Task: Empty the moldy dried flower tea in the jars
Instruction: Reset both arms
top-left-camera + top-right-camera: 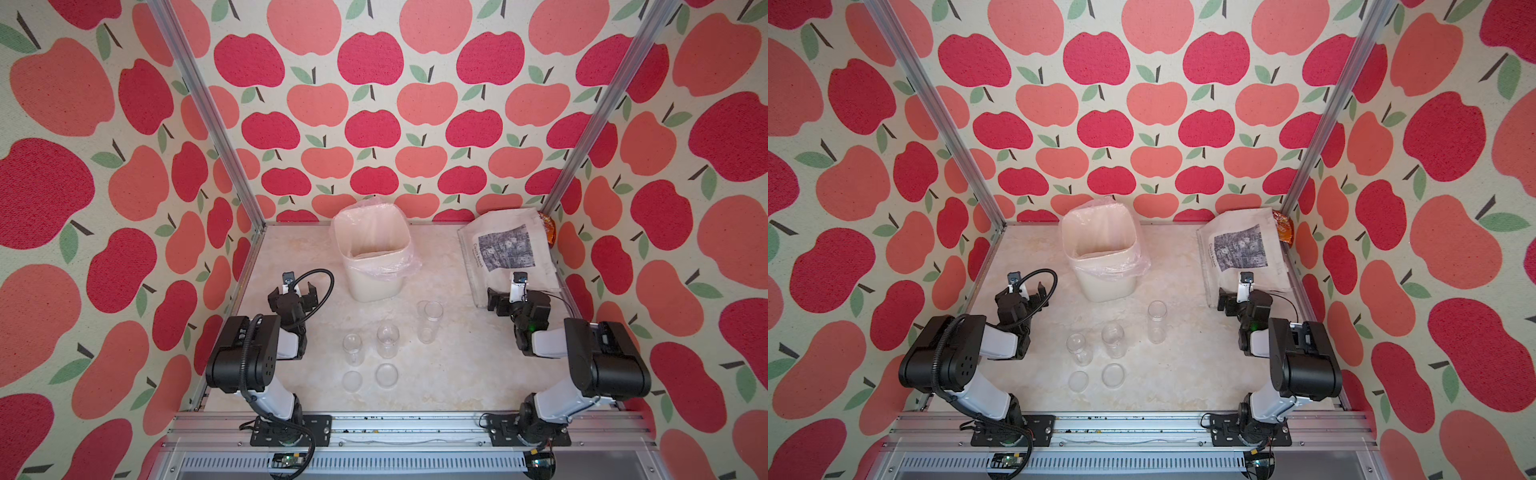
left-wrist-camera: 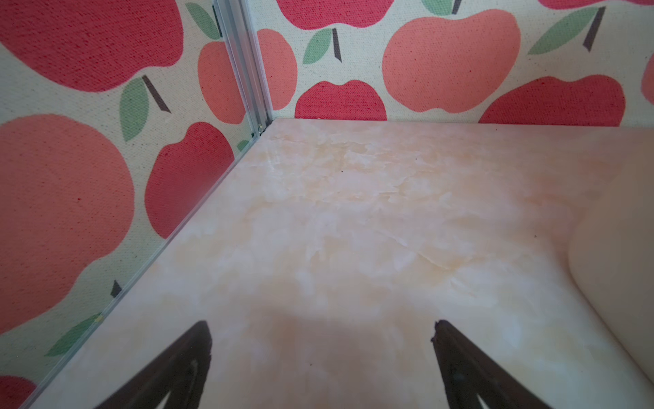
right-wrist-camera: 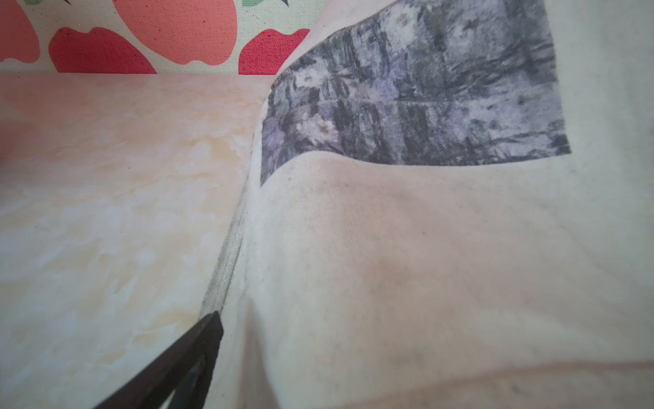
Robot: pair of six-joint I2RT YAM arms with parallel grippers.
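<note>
The left gripper moves wide open and empty, three clear jars stand mid-table before the bin with no tea visible inside, and the right gripper, open and empty, sits by a cloth bag; any residue would need tipping over the bin.

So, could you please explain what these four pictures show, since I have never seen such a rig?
Two black-and-white robot arms sit at the near edge of a pale marbled table. Two pictures look down from overhead; the other two come from a camera on each wrist. On the table stand a cream waste bin with a clear plastic liner and three small clear plastic jars; two round clear lids lie nearby. A cream cloth bag with a grey print rests far right. I see no tea in the jars. The left gripper and the right gripper are open, holding nothing.
</note>
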